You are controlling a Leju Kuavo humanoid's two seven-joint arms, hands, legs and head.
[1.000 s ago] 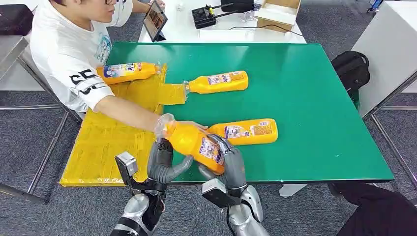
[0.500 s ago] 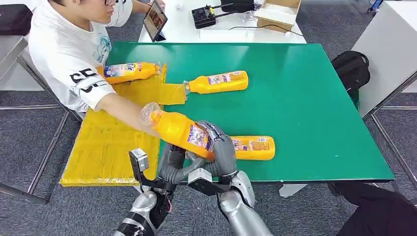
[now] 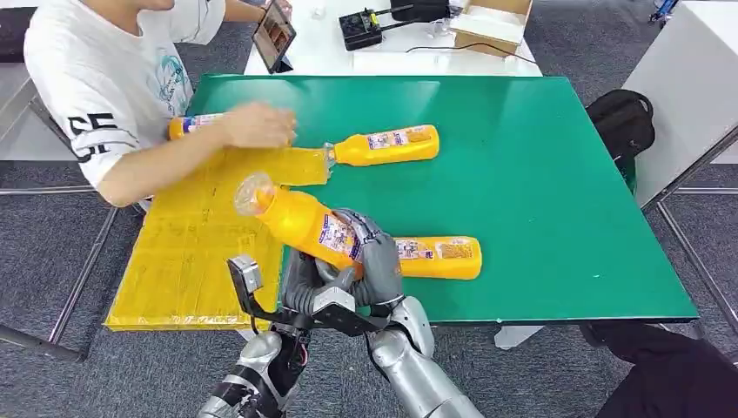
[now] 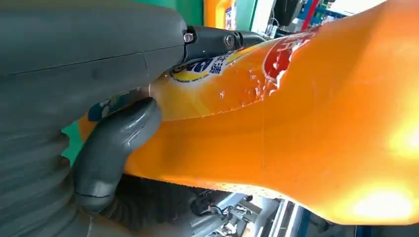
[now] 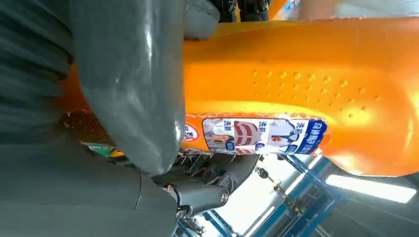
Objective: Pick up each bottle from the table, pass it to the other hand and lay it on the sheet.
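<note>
Low in the frame's centre, the right hand alone clasps the orange bottle. Its long axis slants to the upper left, cap end over the yellow sheet, nearer the left hand.

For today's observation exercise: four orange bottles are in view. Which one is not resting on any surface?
The bottle gripped by the right hand alone; it is lifted and tilted, while the others lie flat.

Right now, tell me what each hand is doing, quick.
Left hand: open beside the lifted orange bottle.
Right hand: grips the same bottle around its label.
</note>
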